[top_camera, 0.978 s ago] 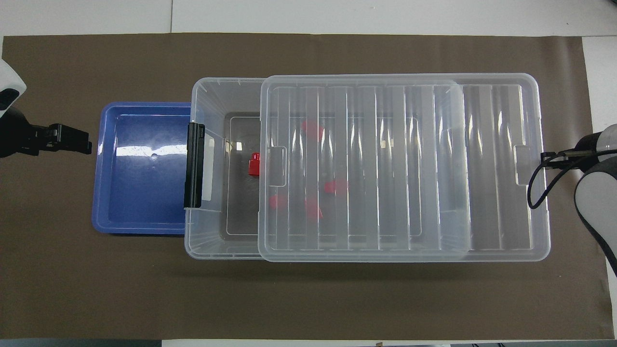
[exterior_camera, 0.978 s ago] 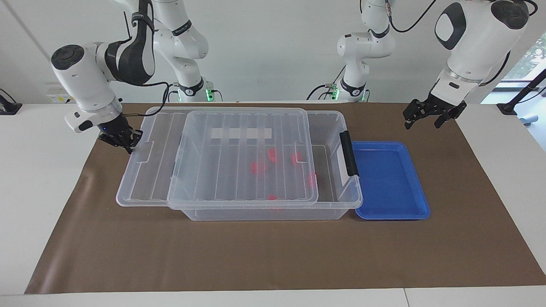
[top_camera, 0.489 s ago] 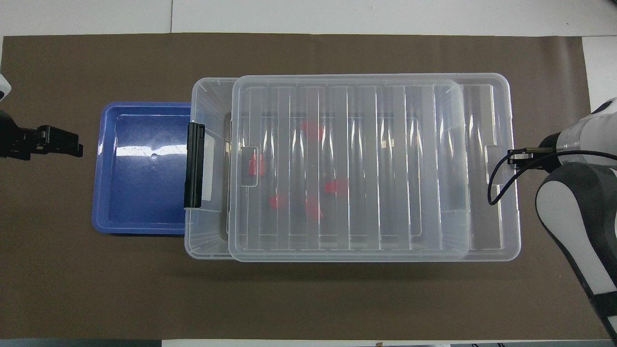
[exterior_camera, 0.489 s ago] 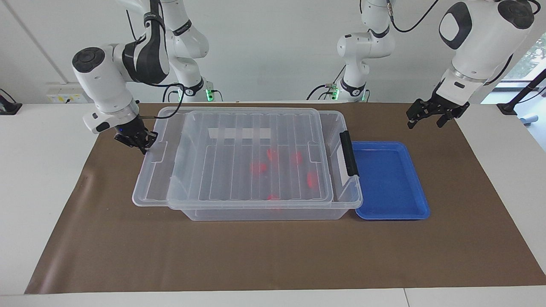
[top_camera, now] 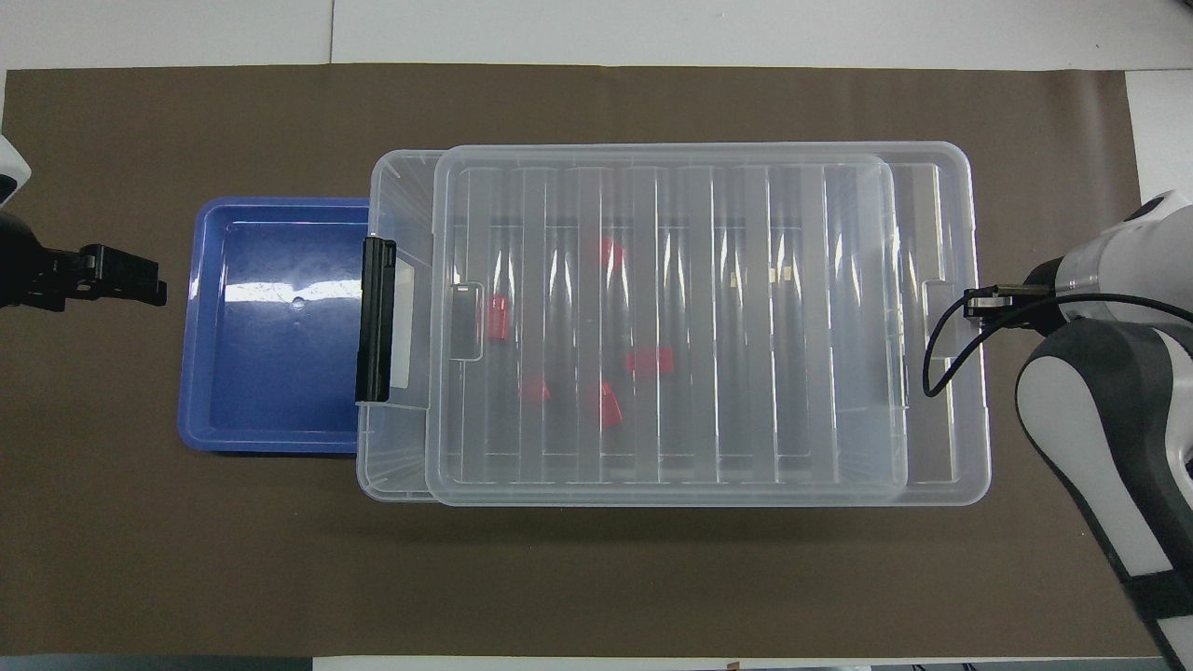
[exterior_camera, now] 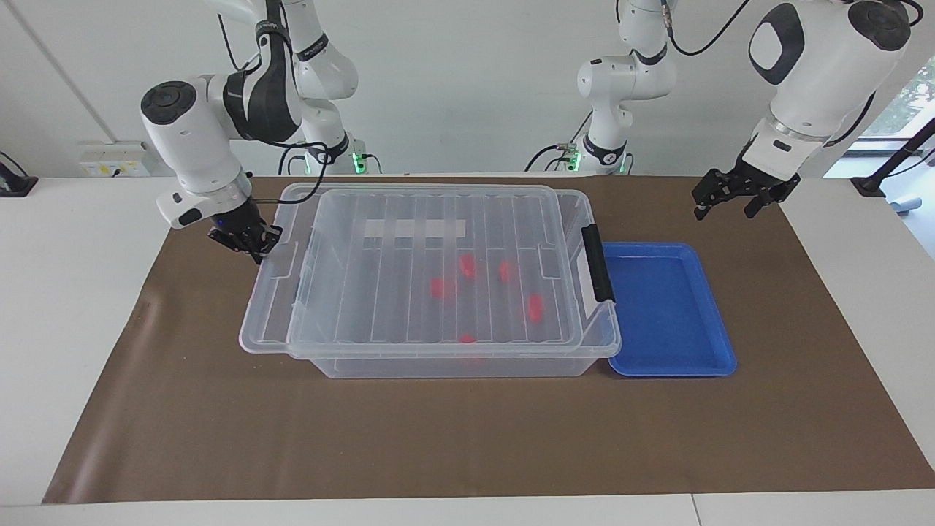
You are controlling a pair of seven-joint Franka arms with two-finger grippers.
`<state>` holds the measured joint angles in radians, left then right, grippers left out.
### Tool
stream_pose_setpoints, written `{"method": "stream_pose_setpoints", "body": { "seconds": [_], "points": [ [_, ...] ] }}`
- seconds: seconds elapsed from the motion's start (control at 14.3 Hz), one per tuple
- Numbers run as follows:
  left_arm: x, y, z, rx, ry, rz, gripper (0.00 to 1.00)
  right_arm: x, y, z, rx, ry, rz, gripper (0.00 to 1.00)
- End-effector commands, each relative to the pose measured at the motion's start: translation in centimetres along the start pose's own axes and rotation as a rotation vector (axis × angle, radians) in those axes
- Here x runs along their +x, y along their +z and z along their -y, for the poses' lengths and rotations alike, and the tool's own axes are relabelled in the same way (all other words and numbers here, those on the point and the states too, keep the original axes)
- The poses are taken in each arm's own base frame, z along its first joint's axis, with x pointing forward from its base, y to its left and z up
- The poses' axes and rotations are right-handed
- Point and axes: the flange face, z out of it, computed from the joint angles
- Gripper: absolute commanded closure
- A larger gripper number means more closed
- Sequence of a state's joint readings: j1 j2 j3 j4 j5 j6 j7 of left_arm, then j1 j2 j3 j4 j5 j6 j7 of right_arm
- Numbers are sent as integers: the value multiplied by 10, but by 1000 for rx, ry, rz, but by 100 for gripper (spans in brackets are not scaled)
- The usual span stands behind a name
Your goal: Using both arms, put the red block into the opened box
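Item one: my right gripper, low at the right arm's end of the bin, fingers pinched together on the edge of the lid at its end tab. In the overhead view only the wrist and cable of this arm show at that tab, so the fingertips themselves I read from the facing view.

Item two: my left gripper, fingers spread apart and holding nothing, hanging in the air over the brown mat beside the middle of the blue tray's outer side. This arm waits.

Item three: the bin, clear plastic, on the mat at the middle of the table, a black latch on its end toward the left arm.

Item four: the lid, clear and ribbed, lying flat on the bin's rim. It is offset toward the right arm's end, overhanging the rim there and leaving a narrow strip of the bin uncovered by the latch.

Item five: red blocks, five counted, all lying on the bin's floor under the lid, scattered in the half toward the latch.

Item six: the tray, shallow, its bare floor showing, touching the latch end of the bin.
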<state>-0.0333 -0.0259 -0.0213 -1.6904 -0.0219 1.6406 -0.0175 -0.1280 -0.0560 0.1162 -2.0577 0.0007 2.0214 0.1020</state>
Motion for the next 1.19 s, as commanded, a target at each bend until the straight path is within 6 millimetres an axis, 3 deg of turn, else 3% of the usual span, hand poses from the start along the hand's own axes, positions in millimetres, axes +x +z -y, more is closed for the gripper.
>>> {"method": "stream_pose_setpoints", "body": {
  "seconds": [0.0,0.21,0.56,1.12],
  "points": [
    [-4,-8,4,-15,-1,1,0,-7,0,6,-3,23,-2,100],
    [-4,-8,7,-15,-7,0,0,-8,-1,10,-2,31,-3,100],
    [-3,-9,7,-14,-5,-1,0,-13,-1,41,1,44,-3,100],
    [-4,-8,6,-15,-5,0,0,-13,-1,42,1,44,-2,100]
  ]
}}
